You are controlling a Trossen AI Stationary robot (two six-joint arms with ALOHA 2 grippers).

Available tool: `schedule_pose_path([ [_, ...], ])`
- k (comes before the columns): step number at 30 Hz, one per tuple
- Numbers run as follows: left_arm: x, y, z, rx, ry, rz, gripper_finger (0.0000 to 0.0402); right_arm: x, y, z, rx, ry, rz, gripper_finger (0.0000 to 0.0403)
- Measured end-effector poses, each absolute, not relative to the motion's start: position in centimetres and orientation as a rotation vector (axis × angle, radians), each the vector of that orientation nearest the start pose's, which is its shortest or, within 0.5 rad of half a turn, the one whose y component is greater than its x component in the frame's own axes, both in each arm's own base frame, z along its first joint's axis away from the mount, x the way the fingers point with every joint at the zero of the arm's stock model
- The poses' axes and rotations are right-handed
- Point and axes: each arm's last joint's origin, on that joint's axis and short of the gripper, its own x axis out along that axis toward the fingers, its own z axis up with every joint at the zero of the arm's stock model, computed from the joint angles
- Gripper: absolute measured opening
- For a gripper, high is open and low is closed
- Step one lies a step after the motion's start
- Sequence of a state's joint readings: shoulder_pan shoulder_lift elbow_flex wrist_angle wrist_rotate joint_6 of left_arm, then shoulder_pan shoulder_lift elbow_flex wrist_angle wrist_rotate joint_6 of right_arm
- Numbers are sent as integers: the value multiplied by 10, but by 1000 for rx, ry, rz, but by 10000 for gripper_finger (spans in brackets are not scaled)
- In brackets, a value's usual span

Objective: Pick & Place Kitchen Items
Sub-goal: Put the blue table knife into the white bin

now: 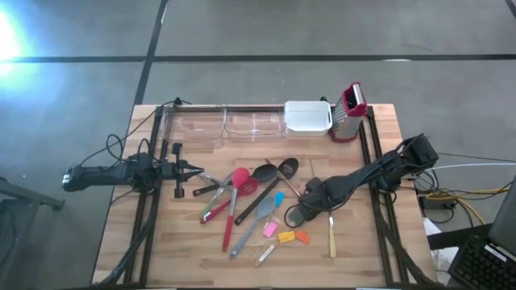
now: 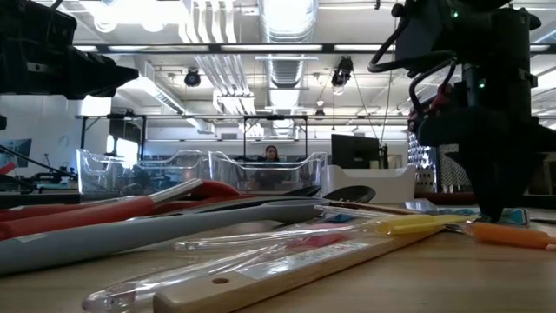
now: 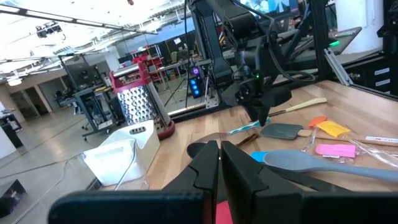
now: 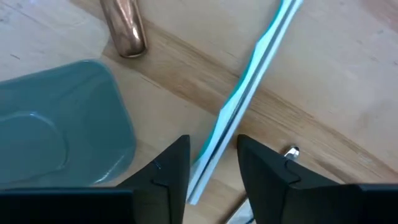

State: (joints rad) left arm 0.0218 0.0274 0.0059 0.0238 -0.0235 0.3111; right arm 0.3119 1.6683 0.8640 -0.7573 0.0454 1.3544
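Many kitchen items lie in the middle of the wooden table (image 1: 121,258): a red spoon (image 1: 236,193), a black slotted spoon (image 1: 286,167), a grey spatula (image 4: 56,137), pink (image 1: 270,229), yellow (image 1: 286,237) and orange (image 1: 302,237) scrapers, and a wooden-handled knife (image 1: 331,238). A thin teal-handled utensil (image 4: 239,106) lies flat on the wood. My right gripper (image 4: 213,162) points down over it, open, one finger on either side of the handle and close to it. My left gripper (image 1: 200,170) hovers level at the table's left, shut and empty.
Two clear tubs (image 1: 193,125) (image 1: 254,122), a white tub (image 1: 308,117) and a steel box grater (image 1: 348,113) line the far edge. A copper-coloured handle end (image 4: 124,31) lies close to the teal utensil. Bare wood shows at the near edge.
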Motion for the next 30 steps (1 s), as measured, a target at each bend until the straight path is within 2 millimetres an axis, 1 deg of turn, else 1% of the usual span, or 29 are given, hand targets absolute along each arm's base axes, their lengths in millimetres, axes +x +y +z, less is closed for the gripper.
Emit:
schedule_pose_path([
  [10,99,3,166,311,5,45,23,247,77,136,762,1344,-828,22],
  [16,99,3,166,311,5,45,23,242,74,136,716,1334,-902,21],
  [20,99,3,166,311,5,45,23,233,70,140,664,1356,-967,20],
  [25,99,3,166,311,5,45,23,221,65,159,637,1321,-1005,20],
  [30,99,3,166,311,6,45,23,209,58,189,646,1188,-976,19],
])
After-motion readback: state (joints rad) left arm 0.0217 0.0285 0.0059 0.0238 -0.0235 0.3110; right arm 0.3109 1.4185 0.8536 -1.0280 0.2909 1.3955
